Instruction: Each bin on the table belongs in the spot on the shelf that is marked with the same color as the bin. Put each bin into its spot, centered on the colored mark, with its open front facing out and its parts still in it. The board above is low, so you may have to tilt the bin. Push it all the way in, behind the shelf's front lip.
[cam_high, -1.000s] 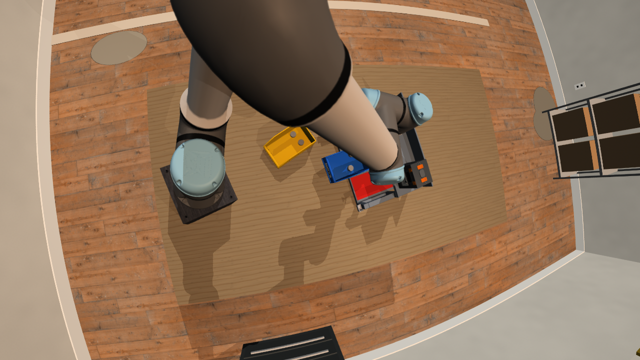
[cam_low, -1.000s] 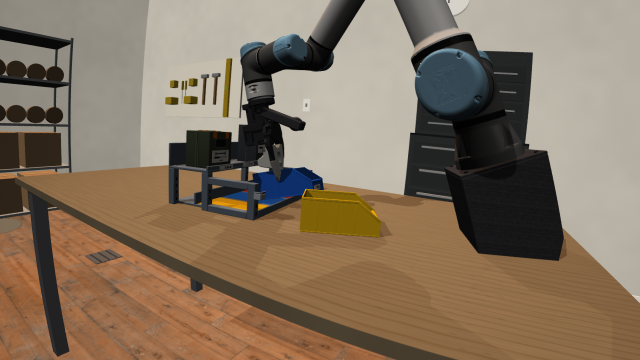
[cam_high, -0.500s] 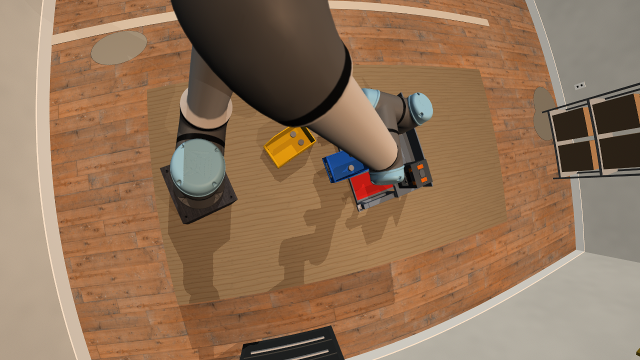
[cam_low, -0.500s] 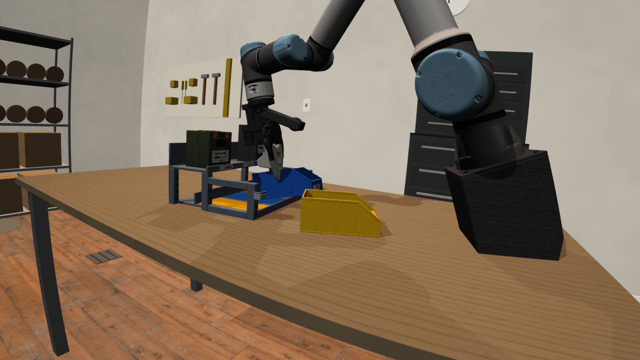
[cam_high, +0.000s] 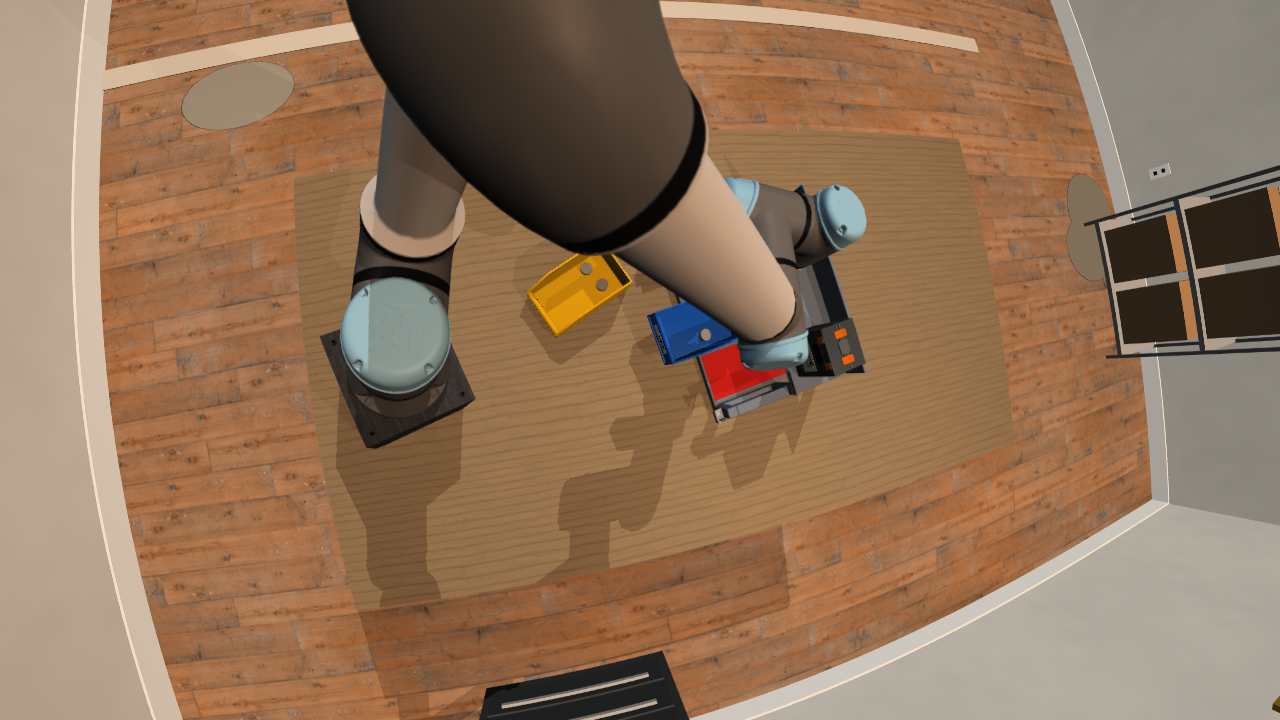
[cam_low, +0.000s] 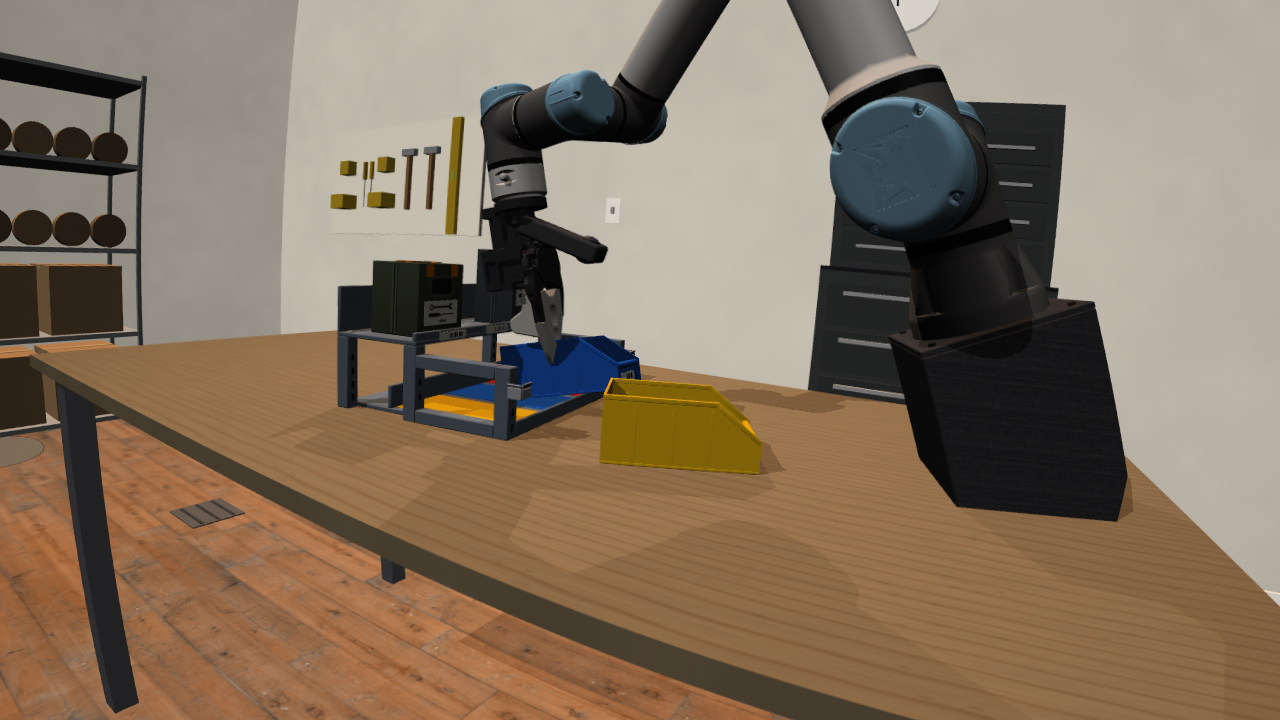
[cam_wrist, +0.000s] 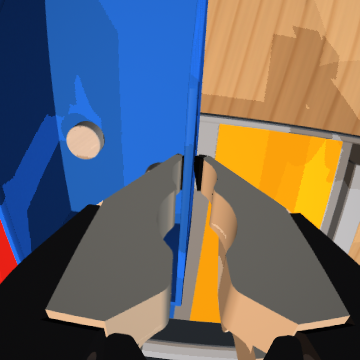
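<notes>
Blue bin pinched by its side wall at the shelf mouth

The end effector (cam_wrist: 189, 172) is clamped on the blue bin's (cam_wrist: 125, 90) thin side wall, the bin body lying at nine o'clock of the fingers in the wrist view. The shelf's (cam_low: 420, 367) yellow mark (cam_wrist: 270, 170) sits at three o'clock; the yellow bin (cam_low: 675, 436) waits on the table (cam_low: 447, 501).

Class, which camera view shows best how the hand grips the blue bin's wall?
The wrist view: the hand pinches the blue bin by its thin side wall, one finger inside, one outside. The exterior view shows hand and bin small, from the side; the top view hides the grip under the arm.
</notes>
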